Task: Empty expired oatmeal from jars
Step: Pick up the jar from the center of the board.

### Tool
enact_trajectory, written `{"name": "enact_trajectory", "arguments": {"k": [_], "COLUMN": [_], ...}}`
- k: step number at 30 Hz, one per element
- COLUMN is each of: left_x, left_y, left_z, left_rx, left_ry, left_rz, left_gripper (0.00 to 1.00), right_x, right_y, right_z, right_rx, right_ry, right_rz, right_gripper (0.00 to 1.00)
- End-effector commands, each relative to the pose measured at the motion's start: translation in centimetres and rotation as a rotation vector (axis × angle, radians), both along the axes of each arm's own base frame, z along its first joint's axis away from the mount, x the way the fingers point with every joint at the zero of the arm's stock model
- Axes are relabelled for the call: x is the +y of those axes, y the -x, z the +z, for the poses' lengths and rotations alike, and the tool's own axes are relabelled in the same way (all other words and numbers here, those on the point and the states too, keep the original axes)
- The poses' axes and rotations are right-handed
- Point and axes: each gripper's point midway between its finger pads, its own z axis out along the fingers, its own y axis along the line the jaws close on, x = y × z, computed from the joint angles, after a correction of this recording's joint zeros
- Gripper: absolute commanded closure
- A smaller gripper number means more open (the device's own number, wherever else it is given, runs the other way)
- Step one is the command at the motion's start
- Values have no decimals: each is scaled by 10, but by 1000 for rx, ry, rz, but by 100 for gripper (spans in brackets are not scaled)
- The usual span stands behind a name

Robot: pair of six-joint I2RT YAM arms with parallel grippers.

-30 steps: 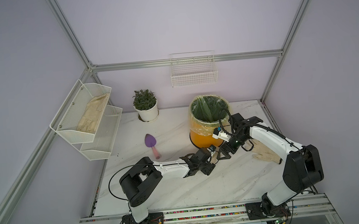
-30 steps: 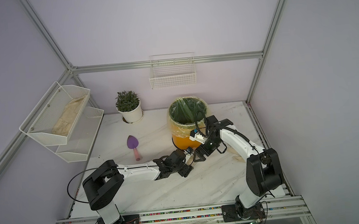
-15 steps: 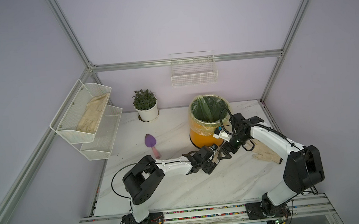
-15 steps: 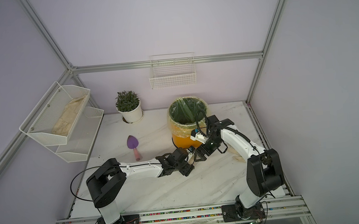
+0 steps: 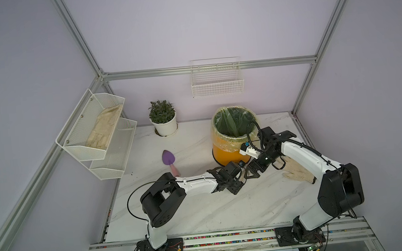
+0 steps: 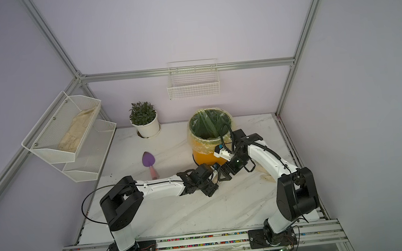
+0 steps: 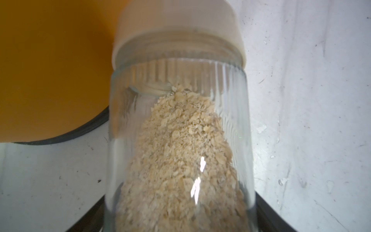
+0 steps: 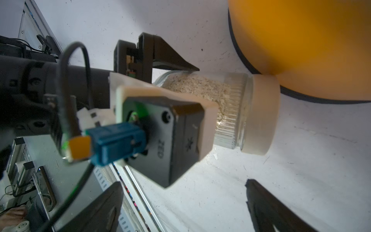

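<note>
Take the back wall as twelve o'clock on the table [image 5: 202,213]. Far left, off the nine o'clock edge, a white rack [image 5: 114,163] hangs on the wall with a beige cloth [image 5: 104,129] in its upper tier. A plant [image 5: 163,119] in a white pot stands at eleven o'clock. A purple trowel [image 5: 169,158] lies flat at about ten, well apart from the pot.

The left arm [image 5: 195,187] stretches low across the middle. The left claw [image 5: 240,176] is clamped on the jar [image 8: 236,112], a finger [image 8: 170,62] pressed along the glass. The jar lies on its side just right of centre, at the bin's six o'clock, lid [image 7: 176,26] on and aimed at the bin [image 5: 229,153]. Whether the lid touches the orange wall I cannot tell. The oatmeal [image 7: 180,160] is heaped along the jar's lower side and slopes up toward the neck.

An empty wire basket [image 5: 217,82] hangs on the back wall at twelve. The bin, lined with a clear bag, stands at one o'clock.

The right claw [image 5: 253,172] sits just beside the jar at its three o'clock, spread wide and holding nothing. The jar is ahead of its fingers [image 8: 271,211], not between them. A beige glove [image 5: 298,174] lies at three o'clock, partly under the right arm.
</note>
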Motion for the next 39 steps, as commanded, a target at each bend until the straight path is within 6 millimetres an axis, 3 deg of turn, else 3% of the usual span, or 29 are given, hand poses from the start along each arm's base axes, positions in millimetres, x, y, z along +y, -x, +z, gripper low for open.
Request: {"name": "enact_trajectory", "arguments": {"k": [1,8,14,21,22,30,39], "left_x": [38,35,37,38,39,39,27], "left_y": [14,12,30,37,38,50,59], "left_z": [-43,-9,24,70,88,136,157], "left_rx": [77,-21,-152,-311,-343,-462,-499], "left_ry": [-158,24,229,412,461,603,657], "left_rz": [32,62,-6,-49,-54,-106,-149], "left_gripper": [89,100,100,100,100,100,100], "right_x": [-2,2,4,18,20,29,35], "right_y": [5,0,-6,0,1,10,11], "right_z": [7,33,43,48,49,62,78], "right_rx": [-9,-49,-33,61,73,110,117], "right_ry": [-11,-92,-147,-262,-277,-363,-423], "right_rz": [-7,-13,-23,-4,2,59,53], "right_gripper": [3,3,3,3,3,3,3]}}
